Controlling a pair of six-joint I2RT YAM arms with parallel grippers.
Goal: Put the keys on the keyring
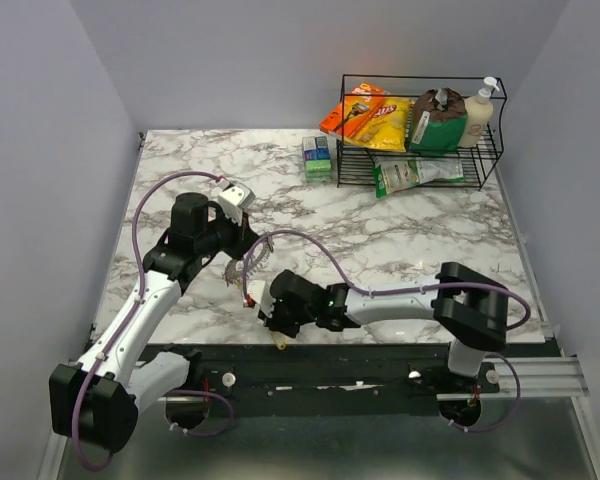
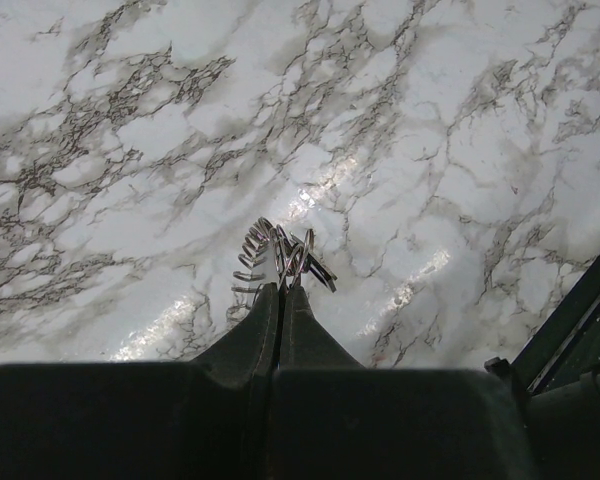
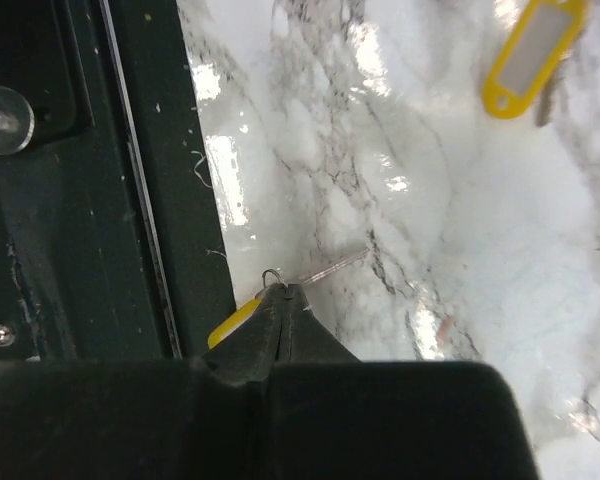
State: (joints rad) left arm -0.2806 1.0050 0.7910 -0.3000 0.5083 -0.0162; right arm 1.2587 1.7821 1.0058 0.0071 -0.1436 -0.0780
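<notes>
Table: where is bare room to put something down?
Bare: the middle-right stretch of the table, between the wire rack and the right arm; also the back-left corner. Crowded: near the front edge, where the left gripper with the keyring is close to the right gripper.

Each arm consisted of white tubular links joined by black joint housings. The left arm (image 1: 145, 300) and the right arm (image 1: 395, 303) each carried a lavender cable (image 1: 140, 215) that looped loosely outside the structure and was banded to the links at intervals. Large black motor blocks (image 1: 470, 305) formed the shoulder joints. The left wrist bore a small pale box-shaped module (image 1: 235, 197). The left gripper (image 2: 281, 288) and the right gripper (image 3: 283, 291) were matte black, with wedge-shaped fingers (image 2: 255, 335) tapering from a broad body to narrow tips.
</notes>
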